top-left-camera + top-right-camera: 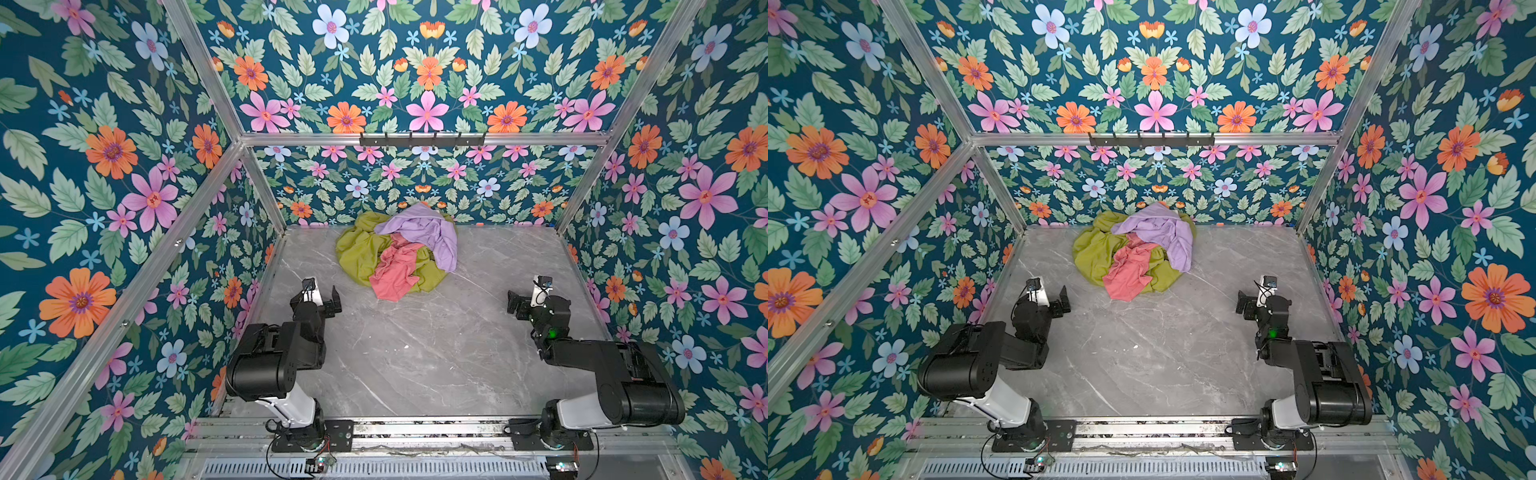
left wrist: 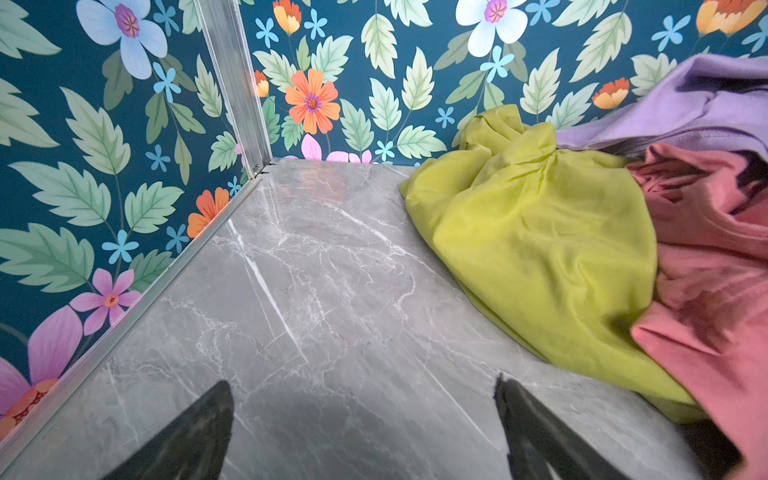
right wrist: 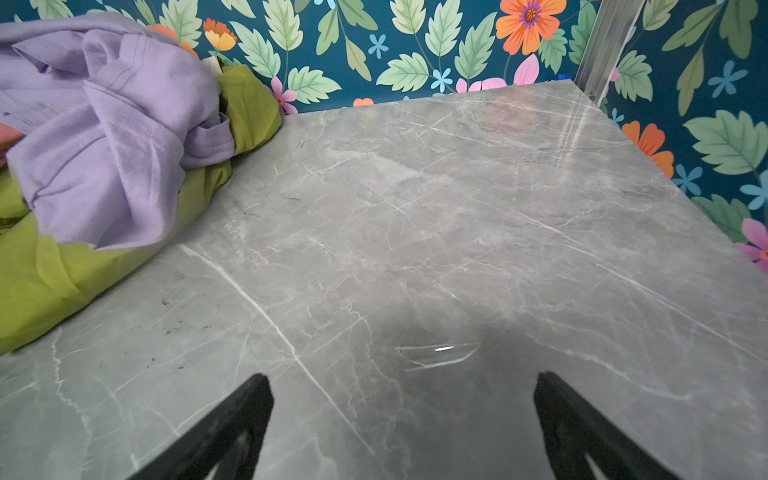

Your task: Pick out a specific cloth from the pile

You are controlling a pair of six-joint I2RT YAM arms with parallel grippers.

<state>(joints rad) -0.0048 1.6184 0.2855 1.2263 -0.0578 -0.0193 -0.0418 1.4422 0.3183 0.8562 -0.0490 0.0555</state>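
The pile (image 1: pixel 395 249) lies at the back middle of the grey marble table (image 1: pixel 415 345), against the rear wall. The cloth (image 1: pixel 392 276) (image 1: pixel 1126 277) is salmon-pink and crumpled. It spills over the front of the large olive-green cloth (image 1: pixel 357 249), and the lilac cloth (image 1: pixel 432 232) is draped on top at the right. My left gripper (image 1: pixel 326 299) (image 2: pixel 363 384) hovers open, front-left of the pile, with the olive-green cloth nearest to it. My right gripper (image 1: pixel 515 303) (image 3: pixel 403 377) is open over bare table, front-right of the pile. Neither gripper holds anything.
Floral-papered walls with aluminium frame posts (image 1: pixel 257 183) close in the table on the left, back and right. A black hook rail (image 1: pixel 422 139) runs high on the back wall. Both arm bases sit on a metal rail (image 1: pixel 415 432) at the front edge.
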